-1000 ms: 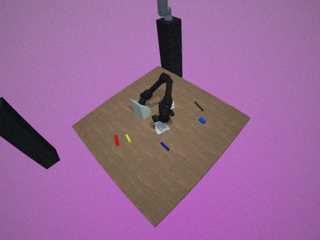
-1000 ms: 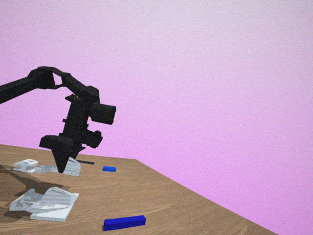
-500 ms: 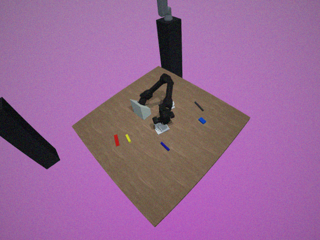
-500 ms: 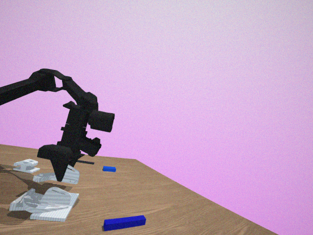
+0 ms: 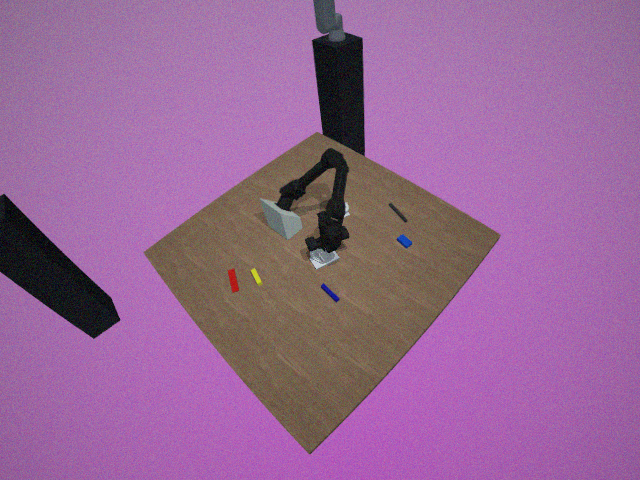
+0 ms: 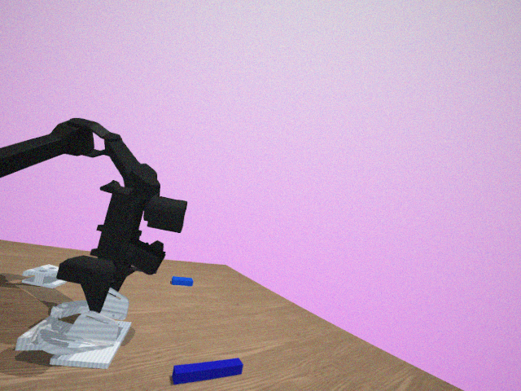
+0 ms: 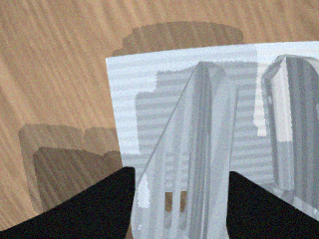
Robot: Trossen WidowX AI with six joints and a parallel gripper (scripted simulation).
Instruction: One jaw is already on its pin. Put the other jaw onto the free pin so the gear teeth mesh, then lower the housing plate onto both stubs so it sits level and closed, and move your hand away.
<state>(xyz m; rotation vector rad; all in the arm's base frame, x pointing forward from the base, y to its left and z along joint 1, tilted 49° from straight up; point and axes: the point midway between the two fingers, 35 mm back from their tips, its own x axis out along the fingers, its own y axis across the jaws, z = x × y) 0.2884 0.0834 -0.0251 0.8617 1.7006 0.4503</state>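
My gripper [image 6: 108, 300] [image 7: 178, 179] is shut on a pale grey jaw [image 6: 117, 306] [image 7: 199, 124], held low over the left part of the white base plate [image 6: 81, 361] [image 7: 122, 100] in the wrist view. The other jaw [image 6: 95, 329] [image 7: 305, 112] sits on the base, to the right of the held one in the wrist view. The pins and gear teeth are hidden or too indistinct to make out, and whether the held jaw touches the base cannot be told. The white housing plate [image 5: 346, 209] [image 6: 43, 275] stands apart, behind the gripper.
A dark blue bar [image 5: 329, 292] [image 6: 207, 371] lies near the base. A blue block [image 5: 404, 241] [image 6: 181, 281] and a dark stick [image 5: 398, 212] lie right in the top view; yellow [image 5: 256, 276] and red [image 5: 233, 280] bars lie left. A grey wedge [image 5: 281, 219] stands beside the arm.
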